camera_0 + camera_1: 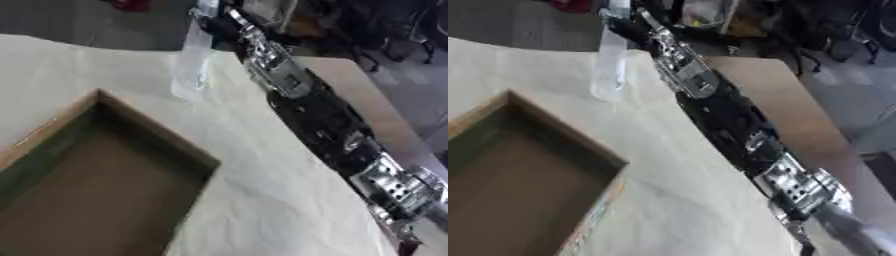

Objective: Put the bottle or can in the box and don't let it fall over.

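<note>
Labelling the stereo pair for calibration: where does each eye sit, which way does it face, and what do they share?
Left eye view: in the head, looking down and forward over the cloth-covered table; the open cardboard box sits lower left; the right arm runs diagonally to a clear bottle at the far edge.
Right eye view: same head, set slightly to the right, so everything sits further left in it; the right hand is at the bottle's top.
Shared: table, box, bottle, right arm. No left hand in either.
</note>
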